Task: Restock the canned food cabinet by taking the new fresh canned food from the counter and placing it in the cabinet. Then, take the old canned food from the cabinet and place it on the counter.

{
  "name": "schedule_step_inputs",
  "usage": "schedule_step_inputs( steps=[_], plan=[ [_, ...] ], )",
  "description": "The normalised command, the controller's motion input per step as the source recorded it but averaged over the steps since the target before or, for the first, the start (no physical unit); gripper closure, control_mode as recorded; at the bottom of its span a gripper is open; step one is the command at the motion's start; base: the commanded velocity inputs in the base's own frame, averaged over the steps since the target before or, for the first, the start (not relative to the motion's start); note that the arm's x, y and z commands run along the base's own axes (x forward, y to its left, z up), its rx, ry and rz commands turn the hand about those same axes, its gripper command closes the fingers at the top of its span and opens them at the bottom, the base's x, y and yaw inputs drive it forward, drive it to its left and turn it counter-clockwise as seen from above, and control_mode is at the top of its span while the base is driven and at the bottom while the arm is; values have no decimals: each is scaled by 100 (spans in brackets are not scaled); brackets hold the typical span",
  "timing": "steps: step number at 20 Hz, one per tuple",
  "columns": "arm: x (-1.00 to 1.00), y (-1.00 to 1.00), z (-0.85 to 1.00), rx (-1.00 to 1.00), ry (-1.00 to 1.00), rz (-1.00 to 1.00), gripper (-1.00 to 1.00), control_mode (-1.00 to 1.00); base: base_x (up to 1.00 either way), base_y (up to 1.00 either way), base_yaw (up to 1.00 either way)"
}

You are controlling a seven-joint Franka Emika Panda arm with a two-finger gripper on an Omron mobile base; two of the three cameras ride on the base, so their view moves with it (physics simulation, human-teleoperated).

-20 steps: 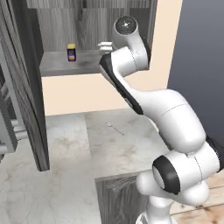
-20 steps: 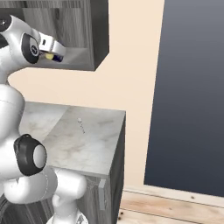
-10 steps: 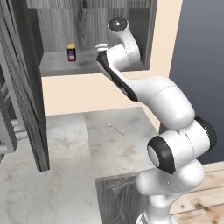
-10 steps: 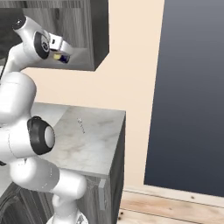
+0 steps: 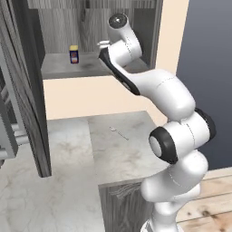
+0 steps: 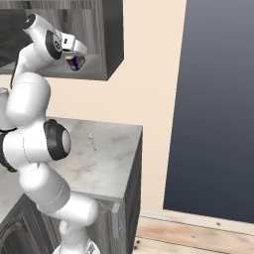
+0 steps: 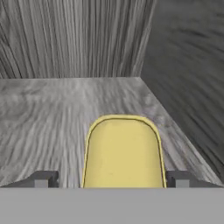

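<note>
- Left base view: the white arm reached up into the large dark grey wood-grain wall cabinet (image 5: 90,27), its gripper (image 5: 102,44) over the right part of the paler grey shelf floor (image 5: 59,68). A small blue can with a yellow lid (image 5: 74,54) stood well to the gripper's left on that shelf. The light grey marble-look counter (image 5: 118,149) below carried only a small thin utensil (image 5: 118,133).
- Right base view: the gripper (image 6: 75,60) held a yellow-and-blue can at the cabinet's open front.
- Hand view: the jaws stood closed on a yellow-topped can (image 7: 123,151), one dark fingertip (image 7: 41,179) at each side, above the shelf near the right wall. Judged from this, the can should be lowered level until it rests on the shelf, clear of the wall, before the grip is let go.
</note>
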Motion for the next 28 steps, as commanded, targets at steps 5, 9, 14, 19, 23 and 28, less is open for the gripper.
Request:
schedule_step_inputs(
  steps=[5, 9, 14, 19, 23, 28],
  plan=[
    [12, 0, 1, -1, -6, 0, -100, -100, 0, 0, 0],
    [-59, 19, 24, -3, -26, 0, -100, -100, 0, 0, 0],
    [-99, 50, 12, -12, -34, 7, -100, -100, 0, 0, 0],
    [-91, 72, -5, -2, -5, 14, -100, -100, 0, 0, 0],
    [-10, 53, 0, 5, 12, 24, -100, -100, 0, 0, 0],
    [17, 63, 1, 3, 23, 26, -100, -100, 0, 0, 0]
  ],
)
